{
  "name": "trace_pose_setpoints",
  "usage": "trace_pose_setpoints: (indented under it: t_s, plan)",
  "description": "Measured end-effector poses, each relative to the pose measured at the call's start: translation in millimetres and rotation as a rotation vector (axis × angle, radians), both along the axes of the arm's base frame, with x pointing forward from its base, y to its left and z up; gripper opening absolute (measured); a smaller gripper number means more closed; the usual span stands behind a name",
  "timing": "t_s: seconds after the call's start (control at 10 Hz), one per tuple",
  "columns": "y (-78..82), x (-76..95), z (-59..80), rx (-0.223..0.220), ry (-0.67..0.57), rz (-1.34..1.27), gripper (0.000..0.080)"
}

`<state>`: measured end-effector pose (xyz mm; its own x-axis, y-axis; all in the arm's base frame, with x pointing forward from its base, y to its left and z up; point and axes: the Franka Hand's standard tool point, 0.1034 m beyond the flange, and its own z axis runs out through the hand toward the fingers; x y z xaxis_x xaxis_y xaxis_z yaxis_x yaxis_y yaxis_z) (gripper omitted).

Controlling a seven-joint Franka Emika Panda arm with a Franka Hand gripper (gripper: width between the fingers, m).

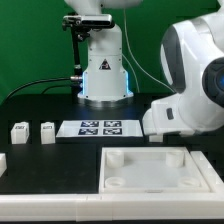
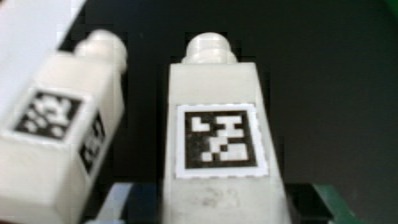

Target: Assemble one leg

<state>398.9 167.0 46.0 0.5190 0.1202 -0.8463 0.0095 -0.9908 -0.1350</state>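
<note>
In the wrist view a white leg (image 2: 219, 120) with a black-and-white tag lies between my gripper's (image 2: 224, 204) two fingers. The gripper is closed on the leg. A second leg (image 2: 63, 110) lies close beside the first. In the exterior view two more legs (image 1: 19, 131) (image 1: 47, 130) stand at the left. My arm (image 1: 190, 90) fills that view's right and hides the fingers and the legs below them.
The large white tray-like part (image 1: 160, 170) with round corner sockets lies at the front. The marker board (image 1: 100, 127) lies in the middle, in front of the robot base (image 1: 104, 75). A white piece (image 1: 2, 160) shows at the exterior view's left edge.
</note>
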Motion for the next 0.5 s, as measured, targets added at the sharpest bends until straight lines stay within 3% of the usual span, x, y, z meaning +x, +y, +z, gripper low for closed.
trace_pose_setpoints:
  t_s: [0.3, 0.5]
  plan:
    - [-5.2, 9.3, 40.2, 0.002, 0.040, 0.010, 0.0292]
    - [-6.0, 24.1, 78.3, -0.013, -0.008, 0.005, 0.0292]
